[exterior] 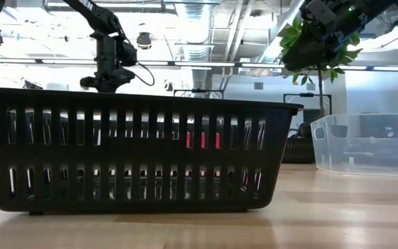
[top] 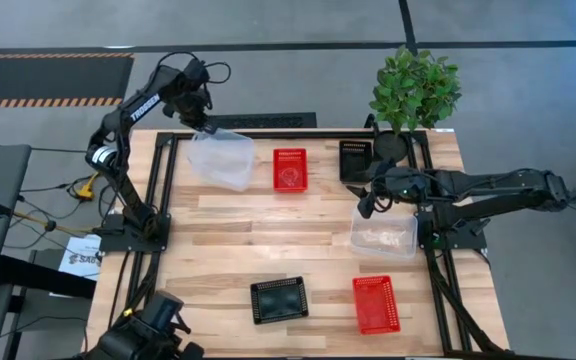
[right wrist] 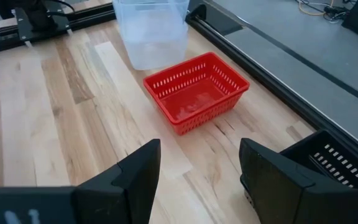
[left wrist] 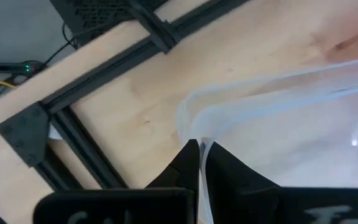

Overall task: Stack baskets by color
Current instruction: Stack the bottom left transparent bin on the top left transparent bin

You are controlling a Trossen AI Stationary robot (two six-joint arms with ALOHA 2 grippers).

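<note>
A clear basket (top: 221, 160) is at the table's far left, and my left gripper (top: 208, 126) is shut on its far rim from above. A red basket (top: 290, 168) and a black basket (top: 356, 160) stand along the far edge. Another clear basket (top: 383, 236) stands at the right. A black basket (top: 279, 299) and a red basket (top: 376, 304) stand near the front edge. My right gripper (top: 368, 206) hangs open above the table between the far black basket and the right clear basket, holding nothing (right wrist: 197, 163). My left gripper pinches the clear basket's thin wall at the rim (left wrist: 202, 138), close to a corner (left wrist: 186, 112), with one finger inside the basket and one outside. The fingers point down from above. Whether the basket's bottom is clear of the table, I cannot tell.
A potted green plant (top: 415, 88) stands at the far right corner. Black frame rails (top: 168, 190) run along the table's left, far and right sides. Bare wood lies in the middle of the table (top: 268, 235).
</note>
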